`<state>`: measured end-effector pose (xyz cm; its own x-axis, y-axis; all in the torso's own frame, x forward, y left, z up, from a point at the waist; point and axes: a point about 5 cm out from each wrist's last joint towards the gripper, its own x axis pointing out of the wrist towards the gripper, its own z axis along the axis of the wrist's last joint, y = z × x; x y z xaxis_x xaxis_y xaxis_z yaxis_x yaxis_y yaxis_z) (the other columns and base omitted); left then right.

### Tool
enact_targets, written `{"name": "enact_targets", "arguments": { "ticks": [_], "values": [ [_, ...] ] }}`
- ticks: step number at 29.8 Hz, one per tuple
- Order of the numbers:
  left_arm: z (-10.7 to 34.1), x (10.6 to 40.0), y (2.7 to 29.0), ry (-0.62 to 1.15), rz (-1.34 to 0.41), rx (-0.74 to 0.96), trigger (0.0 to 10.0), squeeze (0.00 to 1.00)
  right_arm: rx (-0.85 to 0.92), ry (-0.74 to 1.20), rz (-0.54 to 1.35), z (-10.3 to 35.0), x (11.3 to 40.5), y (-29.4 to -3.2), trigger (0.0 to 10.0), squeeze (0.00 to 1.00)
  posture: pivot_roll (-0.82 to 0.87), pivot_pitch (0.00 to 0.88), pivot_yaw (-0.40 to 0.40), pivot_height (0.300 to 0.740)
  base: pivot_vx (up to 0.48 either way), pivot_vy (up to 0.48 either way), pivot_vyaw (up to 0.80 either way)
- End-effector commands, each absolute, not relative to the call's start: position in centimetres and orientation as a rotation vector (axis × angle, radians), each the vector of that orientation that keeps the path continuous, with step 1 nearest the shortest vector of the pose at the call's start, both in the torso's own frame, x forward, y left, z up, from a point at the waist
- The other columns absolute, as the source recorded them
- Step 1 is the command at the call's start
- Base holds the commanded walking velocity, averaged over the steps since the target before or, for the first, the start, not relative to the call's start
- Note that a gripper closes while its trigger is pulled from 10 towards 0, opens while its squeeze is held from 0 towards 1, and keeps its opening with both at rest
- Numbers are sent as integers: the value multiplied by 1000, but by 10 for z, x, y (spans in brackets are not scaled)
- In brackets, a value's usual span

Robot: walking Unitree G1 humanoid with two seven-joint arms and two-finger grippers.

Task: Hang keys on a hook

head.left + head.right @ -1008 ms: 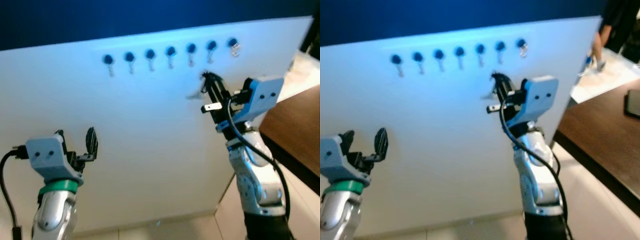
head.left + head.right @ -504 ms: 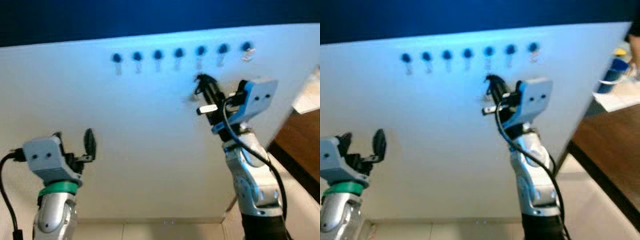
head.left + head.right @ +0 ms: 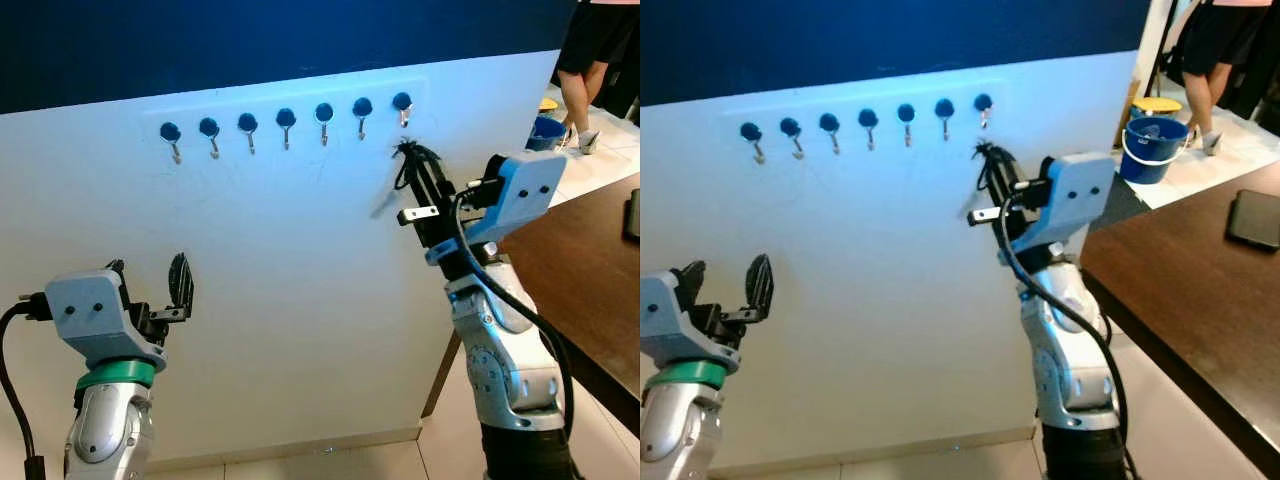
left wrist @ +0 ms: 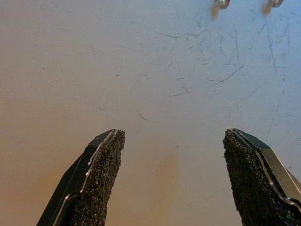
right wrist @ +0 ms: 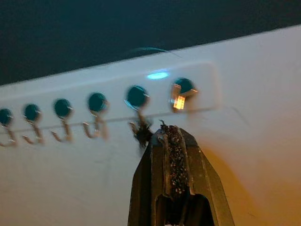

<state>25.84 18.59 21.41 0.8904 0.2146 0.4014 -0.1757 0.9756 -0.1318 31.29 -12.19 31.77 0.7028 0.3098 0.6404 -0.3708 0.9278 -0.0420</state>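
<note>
Nearest to me, the left gripper (image 3: 150, 290) was raised low on my left with its two black fingers (image 4: 96, 174) spread wide apart, nothing between them, pointing at the bare white panel (image 3: 280, 260). On my right, the right gripper (image 3: 415, 170) was lifted higher, its fingers pressed tight together, their tips close to the panel just below the right end of the hook rail. A small dark tangle that I took for the keys (image 5: 142, 133) stuck out at those fingertips, just under the hooks; it was too small and blurred for me to see its shape, or whether it touched any hook. Behind it, the row of hooks (image 3: 286, 122) ran across the top of the panel, seven dark round caps each with a little metal hook below, and the rightmost hook (image 3: 402, 104) was the one closest to the fingertips. Off to the right lay a brown table (image 3: 1200, 290), a blue bucket (image 3: 1152, 148), and a person's legs (image 3: 1205, 70) farther back.
</note>
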Motion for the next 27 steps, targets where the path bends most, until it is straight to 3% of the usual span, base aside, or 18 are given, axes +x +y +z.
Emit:
{"name": "enact_targets", "arguments": {
  "ticks": [1, 13, 16, 18, 20, 27],
  "values": [
    [211, 258, 189, -419, 216, -99, 10000, 0, 113, -713, 437, 325, 310, -113, 10000, 0, -155, 110, 193, 740, 0, 0, 0],
    [218, 252, 170, -481, 60, -126, 10000, 0, 138, -743, 468, 340, 314, -106, 10000, 0, -167, 117, 193, 740, 0, 0, 0],
    [221, 250, 162, -494, -9, -131, 10000, 0, 141, -746, 467, 341, 314, -106, 10000, 0, -167, 117, 193, 740, 0, 0, 0],
    [229, 243, 142, -532, -182, -163, 10000, 0, 154, -747, 455, 343, 316, -108, 10000, 0, -167, 117, 193, 740, 0, 0, 0],
    [233, 241, 135, -548, -246, -170, 10000, 0, 166, -748, 445, 344, 317, -108, 10000, 0, -167, 117, 193, 740, 0, 0, 0],
    [242, 240, 125, -572, -317, -197, 10000, 0, 199, -749, 417, 347, 321, -111, 10000, 0, -164, 118, 200, 740, 0, 0, 0]
  ]
}}
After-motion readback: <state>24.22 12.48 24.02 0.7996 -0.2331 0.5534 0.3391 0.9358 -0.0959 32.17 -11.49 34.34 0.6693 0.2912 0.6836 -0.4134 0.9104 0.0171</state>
